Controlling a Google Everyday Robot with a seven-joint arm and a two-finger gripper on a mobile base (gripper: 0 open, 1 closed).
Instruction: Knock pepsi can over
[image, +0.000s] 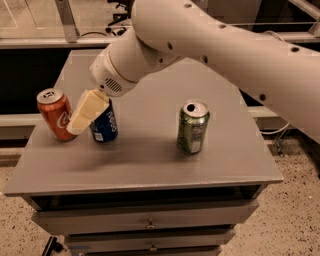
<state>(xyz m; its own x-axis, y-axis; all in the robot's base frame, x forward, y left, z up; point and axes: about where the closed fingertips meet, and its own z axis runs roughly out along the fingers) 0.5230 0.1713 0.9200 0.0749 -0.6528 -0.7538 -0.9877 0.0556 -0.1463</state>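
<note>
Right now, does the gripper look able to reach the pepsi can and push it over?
Probably yes. The gripper is already at the pepsi can, in front of its upper left side, with nothing between them. The orange-red can stands close on the left.

The single camera looks steeply down from in front of the grey drawer-fronted cabinet top (150, 165), close in, its white arm reaching from upper right to the cream two-finger gripper (80, 122) at left.

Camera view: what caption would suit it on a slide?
Robot gripper reaches the blue pepsi can, standing between an orange can and a green can.
</note>
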